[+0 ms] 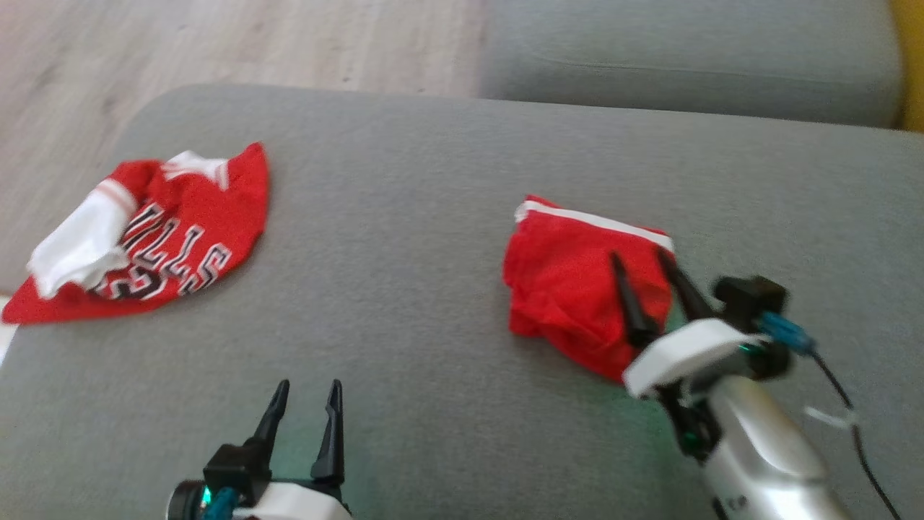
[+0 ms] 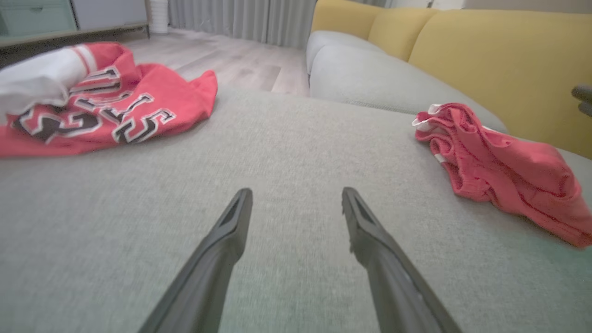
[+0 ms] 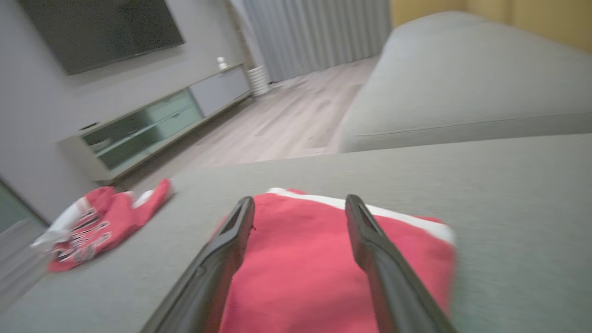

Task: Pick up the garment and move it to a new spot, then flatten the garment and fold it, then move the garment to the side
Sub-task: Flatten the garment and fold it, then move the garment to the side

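The garment, a pair of red shorts with a white band, lies folded in a compact pile on the right half of the grey seat cushion. My right gripper hovers over its near right part, fingers spread and nothing between them. From the right wrist, the shorts show beneath and between the open gripper. My left gripper is open above bare cushion at the front. In the left wrist view the gripper points across the cushion, with the shorts off to the right.
A crumpled red jersey with white sleeves and lettering lies at the cushion's left edge. A second grey cushion sits behind. A yellow backrest rises beyond the shorts. Wooden floor lies past the cushion, with a TV cabinet.
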Controlling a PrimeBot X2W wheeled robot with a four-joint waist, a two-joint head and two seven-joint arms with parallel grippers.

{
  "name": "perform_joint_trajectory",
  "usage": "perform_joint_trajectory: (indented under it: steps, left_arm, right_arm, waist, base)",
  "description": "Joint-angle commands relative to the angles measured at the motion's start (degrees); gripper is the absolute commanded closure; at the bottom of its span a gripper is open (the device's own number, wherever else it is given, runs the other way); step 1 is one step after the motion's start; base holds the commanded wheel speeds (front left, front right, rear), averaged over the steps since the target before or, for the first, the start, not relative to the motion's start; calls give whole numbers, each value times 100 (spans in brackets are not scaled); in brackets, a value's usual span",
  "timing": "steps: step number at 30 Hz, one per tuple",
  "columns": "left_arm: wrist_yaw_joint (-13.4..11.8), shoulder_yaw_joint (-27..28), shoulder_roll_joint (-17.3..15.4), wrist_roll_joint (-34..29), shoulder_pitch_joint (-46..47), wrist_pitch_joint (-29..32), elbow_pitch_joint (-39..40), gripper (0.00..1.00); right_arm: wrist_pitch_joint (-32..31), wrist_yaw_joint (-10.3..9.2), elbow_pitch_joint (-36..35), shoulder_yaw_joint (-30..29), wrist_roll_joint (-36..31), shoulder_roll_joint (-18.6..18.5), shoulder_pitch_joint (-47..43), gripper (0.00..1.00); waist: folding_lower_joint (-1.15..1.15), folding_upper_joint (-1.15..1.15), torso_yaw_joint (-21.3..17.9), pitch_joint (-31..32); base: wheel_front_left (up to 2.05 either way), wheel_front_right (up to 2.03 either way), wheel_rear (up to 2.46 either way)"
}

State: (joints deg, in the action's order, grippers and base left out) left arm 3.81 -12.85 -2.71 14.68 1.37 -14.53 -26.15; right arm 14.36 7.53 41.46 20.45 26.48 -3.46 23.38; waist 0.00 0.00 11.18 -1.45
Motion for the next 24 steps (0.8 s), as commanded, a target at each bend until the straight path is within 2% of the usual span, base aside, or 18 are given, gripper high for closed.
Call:
perform_joint_trajectory:
  steps: [1,5,10,17,24]
  left_arm:
    - [-60,255,-17,-156,212,-47,215,0]
    - [-176,449,-17,-507,170,-47,321,0]
    - [-286,653,-17,-849,61,-47,419,0]
    - [-349,793,-18,-1021,-296,-47,531,0]
    - [-395,617,-18,-1001,-414,-47,565,0]
  right_arm:
    - [63,-4,-199,-209,-234,57,-66,0]
    - [63,-4,-366,-1064,-895,57,-437,0]
    - [63,-4,-531,-1552,-1309,57,-816,0]
    - [63,-4,-618,-1585,-1258,57,-1328,0]
    - [63,-4,-655,-1518,-1126,58,-1482,0]
  waist:
    - [0,0,-255,65]
    - [0,0,-545,135]
    - [0,0,-809,191]
    - [0,0,-1001,295]
    - [0,0,-1025,310]
  base:
    - [0,0,0]
    - [0,0,0]
    - [0,0,0]
    - [0,0,0]
    - [0,0,0]
